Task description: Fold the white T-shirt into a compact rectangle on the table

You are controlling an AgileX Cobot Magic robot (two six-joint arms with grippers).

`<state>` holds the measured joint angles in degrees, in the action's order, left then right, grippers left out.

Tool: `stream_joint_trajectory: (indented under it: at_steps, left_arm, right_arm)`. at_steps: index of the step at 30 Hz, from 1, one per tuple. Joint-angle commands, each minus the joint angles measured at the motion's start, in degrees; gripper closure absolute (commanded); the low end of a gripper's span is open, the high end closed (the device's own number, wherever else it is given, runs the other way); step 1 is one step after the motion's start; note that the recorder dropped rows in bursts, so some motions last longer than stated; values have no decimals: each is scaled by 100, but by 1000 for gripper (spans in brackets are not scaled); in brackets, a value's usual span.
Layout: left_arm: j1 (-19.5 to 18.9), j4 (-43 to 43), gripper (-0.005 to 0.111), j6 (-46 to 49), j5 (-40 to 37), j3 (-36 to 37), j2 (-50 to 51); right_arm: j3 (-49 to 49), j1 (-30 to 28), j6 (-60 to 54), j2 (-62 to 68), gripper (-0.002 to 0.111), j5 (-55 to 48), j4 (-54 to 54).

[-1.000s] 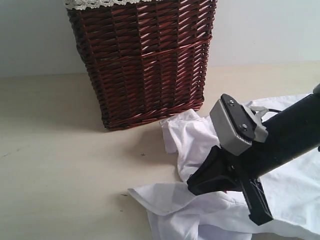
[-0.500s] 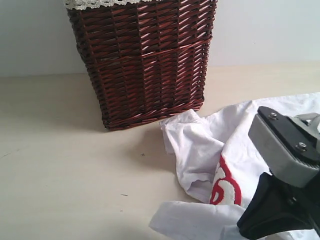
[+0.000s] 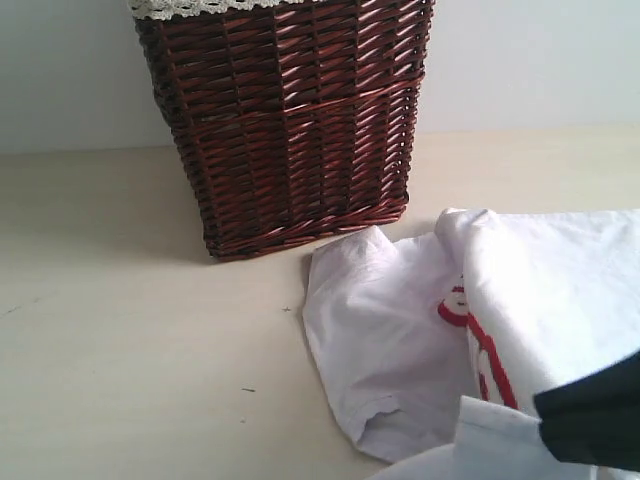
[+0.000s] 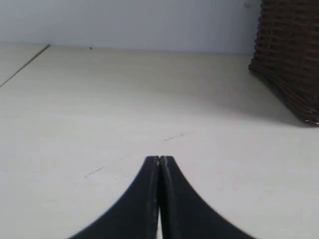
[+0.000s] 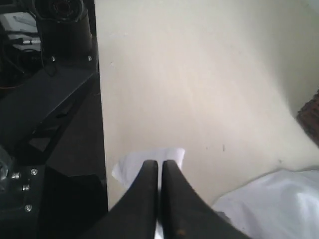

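The white T-shirt (image 3: 390, 330) lies crumpled on the table (image 3: 120, 330) at the right, just in front of the basket. Part of its red-outlined print (image 3: 485, 350) shows between folds. A black piece of my right arm (image 3: 595, 415) covers the lower right corner, over the cloth. In the right wrist view my right gripper (image 5: 159, 163) is shut on a flap of the white T-shirt (image 5: 130, 167), which sticks out past the tips near the table's edge. My left gripper (image 4: 159, 158) is shut with nothing in it, low over bare table (image 4: 99, 99).
A tall dark red-brown wicker basket (image 3: 290, 120) with a lace rim stands at the back centre, its base close to the shirt. The basket (image 4: 291, 59) is also off to one side of the left gripper. Beyond the table edge (image 5: 102, 149) sits dark robot hardware (image 5: 50, 99).
My right gripper has moved toward the lower right, nearly out of the exterior view, pulling cloth with it. The shirt has shifted and spread, and the red print now shows.
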<state>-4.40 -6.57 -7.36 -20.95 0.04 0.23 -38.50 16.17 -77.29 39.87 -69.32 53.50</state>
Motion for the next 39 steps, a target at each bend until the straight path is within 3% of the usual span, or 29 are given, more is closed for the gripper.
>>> stream_joint_trajectory:
  at_steps: [1, 5, 10, 12, 14, 16, 19, 22, 31, 35, 39]
  left_arm:
    - [-22, -10, 107, 8, 42, -4, -23]
    - [-22, -10, 107, 8, 42, -4, -23]
    - [-22, -10, 107, 8, 42, -4, -23]
    - [-22, -10, 107, 8, 42, -4, -23]
    - [-22, -10, 107, 8, 42, -4, -23]
    - [-22, -10, 107, 8, 42, -4, -23]
    - [-22, -10, 107, 8, 42, -4, -23]
    - [-22, -10, 107, 8, 42, -4, -23]
    - [-22, -10, 107, 8, 42, -4, -23]
    - [-22, -10, 107, 8, 42, -4, -23]
    - [-22, -10, 107, 8, 42, -4, -23]
  right_arm:
    - [35, 13, 964, -873, 105, -64, -195]
    - [35, 13, 1881, -1199, 87, -64, -768]
    - [35, 13, 2110, -1268, 62, -64, -859]
    - [35, 13, 1829, -1268, 59, -64, -733]
    - [35, 13, 1689, -1268, 61, 298, -868]
    - [35, 13, 1834, -1222, 68, 1508, -1498]
    - [45, 13, 2509, -714, 90, 3071, -3183]
    - [56, 13, 3763, 315, 108, 3388, -4671]
    - [153, 0, 4160, 3965, 108, 3280, -6109]
    - [153, -101, 4769, 4823, 108, 3525, -6468]
    - [153, -608, 4812, 5228, 108, 3923, -6480]
